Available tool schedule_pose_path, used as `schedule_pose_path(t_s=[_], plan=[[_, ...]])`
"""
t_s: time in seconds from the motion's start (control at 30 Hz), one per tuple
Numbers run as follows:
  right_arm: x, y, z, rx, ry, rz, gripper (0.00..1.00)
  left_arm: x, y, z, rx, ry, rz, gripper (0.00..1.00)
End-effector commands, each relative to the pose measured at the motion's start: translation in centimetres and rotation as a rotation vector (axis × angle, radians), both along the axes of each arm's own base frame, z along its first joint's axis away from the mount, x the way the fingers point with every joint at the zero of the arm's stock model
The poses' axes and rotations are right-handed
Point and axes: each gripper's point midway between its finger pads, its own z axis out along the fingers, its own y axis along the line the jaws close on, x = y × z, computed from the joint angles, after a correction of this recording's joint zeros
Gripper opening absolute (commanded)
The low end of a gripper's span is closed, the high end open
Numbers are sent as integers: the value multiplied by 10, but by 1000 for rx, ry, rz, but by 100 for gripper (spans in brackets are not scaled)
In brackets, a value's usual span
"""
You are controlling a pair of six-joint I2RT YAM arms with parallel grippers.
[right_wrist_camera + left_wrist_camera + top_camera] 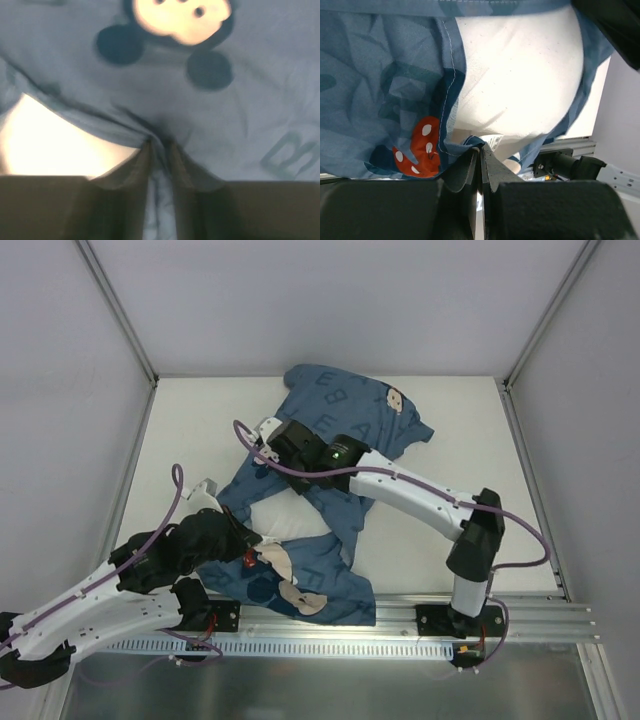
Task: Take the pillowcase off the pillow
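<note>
The blue pillowcase point(340, 410) with letters and mouse faces lies crumpled from the back centre to the front rail. The white pillow point(290, 522) bulges out of it in the middle. My left gripper point(247, 540) is shut on the pillowcase's hem point(470, 142) beside the pillow point(520, 80), with a small white label point(496, 140) just past the tips. My right gripper point(272, 438) is shut on a pinched fold of the pillowcase point(159, 137), below a mouse face point(180, 15). A bright white patch point(50, 147) shows under the fabric at the left; it is the pillow.
The white table point(450, 540) is walled by grey panels at the left, back and right. An aluminium rail point(520, 612) runs along the front edge, with both arm bases on it. The right arm point(420, 495) reaches across the pillowcase.
</note>
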Motion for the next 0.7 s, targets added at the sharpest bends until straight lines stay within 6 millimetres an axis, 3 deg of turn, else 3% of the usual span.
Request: schedule_pose_path(t_s=[0.0, 0.1, 0.13, 0.2, 0.23, 0.27, 0.33, 0.4, 0.43, 0.47, 0.53, 0.57, 0.6, 0.67], plan=[[35, -25, -4, -82, -25, -172, 13, 8, 9, 24, -2, -80, 18, 0], [65, -46, 9, 6, -5, -337, 1, 6, 8, 26, 7, -86, -7, 0], [83, -64, 16, 37, -4, -418, 1, 7, 7, 26, 17, -85, -15, 0], [99, -85, 35, 146, 4, -552, 1, 5, 0, 19, 45, -47, -43, 0], [115, -110, 37, 176, 13, -636, 1, 6, -2, 16, 60, -32, -52, 0], [120, -120, 54, 251, 7, -666, 1, 6, -5, 12, 79, -13, -62, 0], [129, -149, 55, 297, 11, -757, 1, 8, -15, 7, 125, 31, -98, 0], [126, -169, 72, 335, -32, -801, 1, 14, -23, 13, 141, 32, -110, 0], [121, -185, 74, 332, -57, -833, 1, 22, -29, 9, 178, 36, -123, 0], [119, -189, 63, 307, -47, -849, 1, 27, -32, 10, 186, 32, -126, 0], [106, -206, 72, 337, -66, -883, 1, 39, -38, 8, 220, 43, -163, 0], [98, -215, 59, 314, -59, -909, 1, 52, -31, 8, 227, 47, -127, 0], [88, -225, 72, 354, -82, -919, 1, 62, -29, 9, 237, 51, -118, 0], [74, -240, 64, 351, -79, -945, 1, 74, -21, 16, 217, 48, -130, 0]])
